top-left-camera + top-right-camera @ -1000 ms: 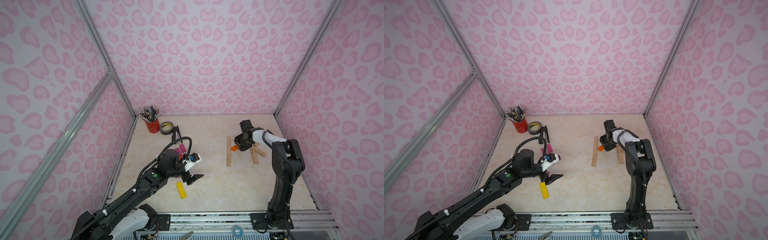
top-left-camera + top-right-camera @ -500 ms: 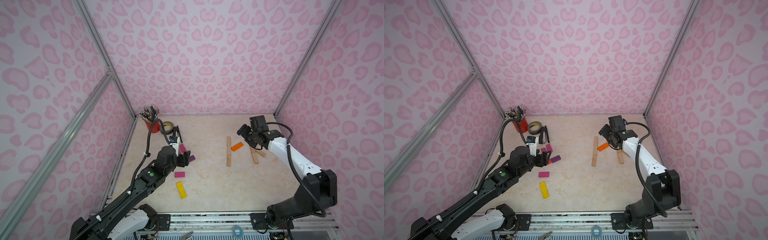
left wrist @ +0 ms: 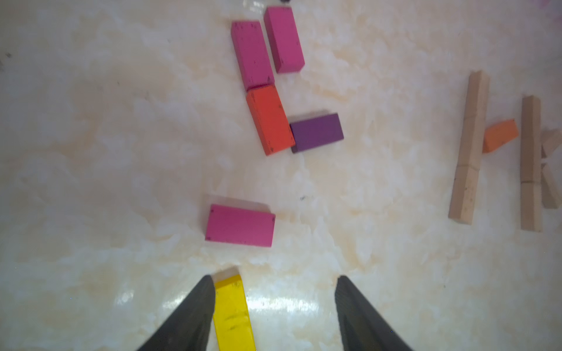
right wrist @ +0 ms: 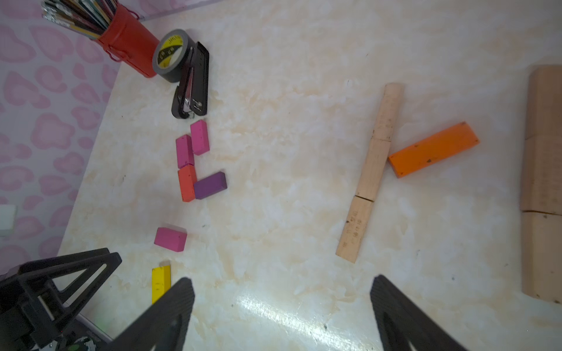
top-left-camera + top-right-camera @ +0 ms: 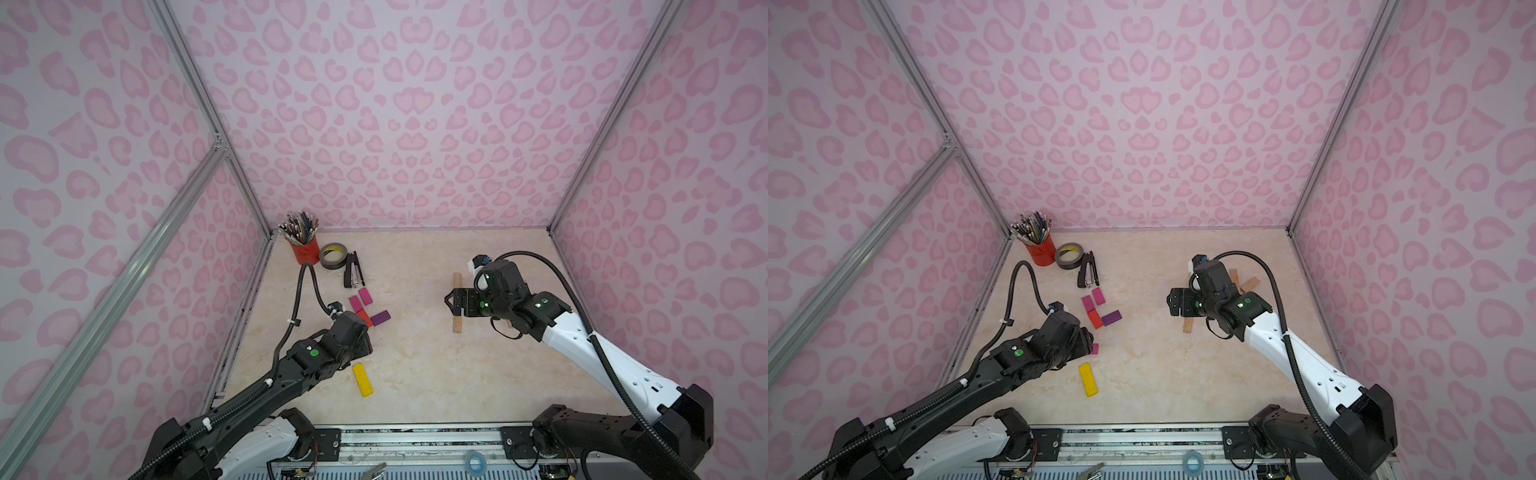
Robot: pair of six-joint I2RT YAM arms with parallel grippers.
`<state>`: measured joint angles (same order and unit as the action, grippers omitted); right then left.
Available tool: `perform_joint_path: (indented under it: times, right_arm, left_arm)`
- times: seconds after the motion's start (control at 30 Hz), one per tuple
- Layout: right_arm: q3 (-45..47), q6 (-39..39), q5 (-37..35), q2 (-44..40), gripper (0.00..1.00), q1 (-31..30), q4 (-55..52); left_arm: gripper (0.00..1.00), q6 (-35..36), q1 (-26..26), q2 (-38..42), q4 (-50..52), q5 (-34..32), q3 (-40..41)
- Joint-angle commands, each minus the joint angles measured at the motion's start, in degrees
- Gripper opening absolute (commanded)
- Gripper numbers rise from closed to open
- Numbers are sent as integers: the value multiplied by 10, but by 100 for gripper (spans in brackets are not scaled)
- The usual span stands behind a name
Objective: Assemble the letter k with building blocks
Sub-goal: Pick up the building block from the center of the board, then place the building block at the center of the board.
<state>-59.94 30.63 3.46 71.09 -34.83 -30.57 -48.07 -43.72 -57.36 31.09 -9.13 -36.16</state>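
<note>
— Left wrist view: left end effector (image 3: 272, 281) state?
— Apart, empty; flat yellow painted block (image 3: 232, 313) lies between its fingers (image 3: 194, 310), beside one.
— And the right end effector (image 4: 281, 281)?
— Wide apart, empty; orange flat block (image 4: 433, 149) ahead on the counter (image 4: 289, 121).

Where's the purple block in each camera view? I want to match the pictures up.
Top views: in both, the purple block lies nearer the camera than the stapler.
Left wrist: it sits between the red block and the wooden bars, at.
Right wrist: it is in the coloured cluster near the stapler, at.
Landmark: the red block touches its end in every view.
</note>
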Motion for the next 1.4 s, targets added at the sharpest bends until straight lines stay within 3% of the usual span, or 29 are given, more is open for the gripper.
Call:
perform_joint_path:
  times: [0.0,0.4,0.63,0.9,1.07,1.2,1.37]
  right_arm:
    - [11,-11,21,10,93,-5,-18]
    - [17,-16,6,36,93,-5,-24]
    - [18,-15,-13,29,93,-4,-33]
    - [20,-3,-65,0,95,-4,-50]
    - [29,27,-182,-36,93,0,-71]
    - [47,70,-290,-86,93,33,-113]
    - [81,101,-304,-156,92,123,-156]
  left_arm:
    - [66,-66,-22,-6,18,-10,23]
    - [65,-86,-72,-78,-9,-7,69]
    - [49,-63,-77,-124,-26,0,68]
    - [20,-31,-90,-132,-46,15,48]
    - [13,26,-131,-143,-87,17,-12]
    - [13,80,-170,-202,-100,-14,-103]
    - [12,140,-203,-320,-118,-27,-231]
